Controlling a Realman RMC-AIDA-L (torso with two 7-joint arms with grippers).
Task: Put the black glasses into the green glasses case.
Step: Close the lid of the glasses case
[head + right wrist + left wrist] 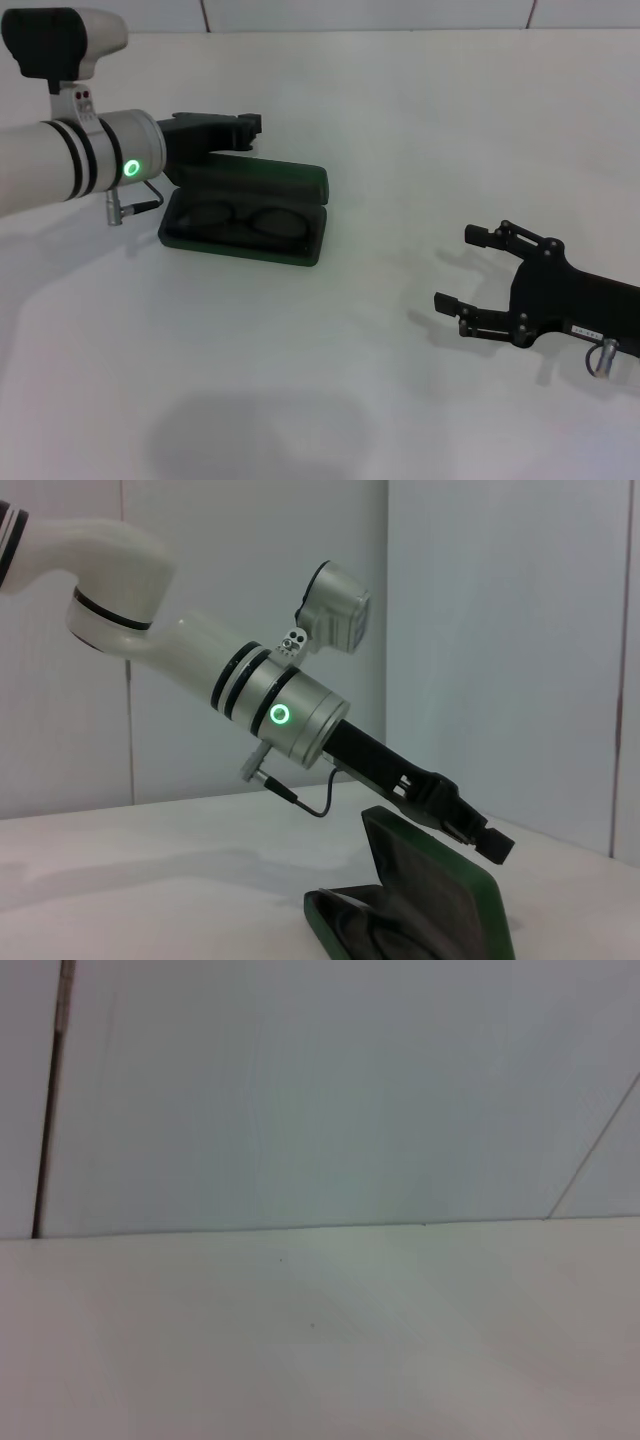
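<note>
While the right gripper [455, 270] is resting low over the white table [330, 400] on the near right, its fingers spread wide and holding nothing, it is sitting well apart from the work and looking idle.

Farther back, the green glasses case [245, 215] is lying open on the table, its lid standing up behind the tray. The black glasses [248, 219] are lying inside the tray, both lenses showing against the dark lining, so the placing itself is looking done to me.

Just behind and above the raised lid, the left gripper [250, 124] is hanging at the end of its white arm, the tip poking past the lid's top edge; from the right wrist view it [478, 832] is sitting close over the lid [440, 890], and its fingers are closed.

If the left arm is clearing away, it ought to be lifting up and back before swinging, so that it is not knocking the lid or dragging the light case along. Nothing else is standing on the table nearby; only the upright lid is crowding that gripper, with the pale wall [320, 1090] behind.
</note>
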